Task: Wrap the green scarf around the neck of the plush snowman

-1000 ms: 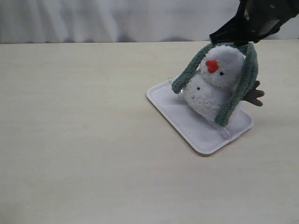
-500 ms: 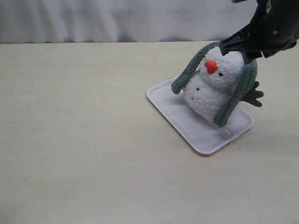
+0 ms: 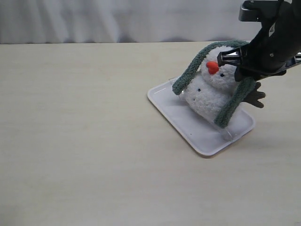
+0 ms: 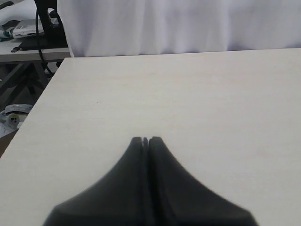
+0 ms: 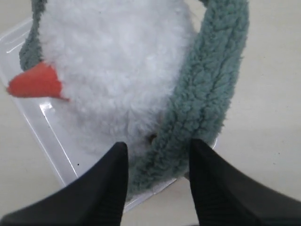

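Green scarf (image 3: pixel 190 70) lay draped over the crown of the snowman (image 3: pixel 209 99), above the neck (image 3: pixel 211 81) rather than around it. One strand hung down each side of the toy.

The right gripper (image 3: pixel 230 65) hovered at head height, just beside the snowman's head. Its two black fingers (image 5: pixel 110 188) stood apart, roughly half open. The nearer strand of the scarf ran through the gap between them and filled it from one finger to the other. The fuzz showed no pinching there, so the jaws stood open around the strand without clamping it. That strand's end hung past the fingertips and reached down to the white tray (image 3: pixel 207 141) below the gripper. The other strand hung on the far side of the head from the gripper, well clear of its fingers. It passed the orange-red nose (image 3: pixel 212 67) and ended close to the tray's rim.

The snowman sat tilted on the tray, its head touching or nearly touching the right gripper and its body lower, beneath the fingers. A brown twig arm (image 3: pixel 256 97) stuck out just under the gripper's body.

The left gripper (image 4: pixel 146 139) was closed, its fingertips pressed together with nothing between them. Pale table (image 4: pixel 188 94) stretched ahead of it.

By count there was one scarf with two hanging strands, one snowman, one tray and two grippers. On the snowman, one nose and one twig arm were visible.
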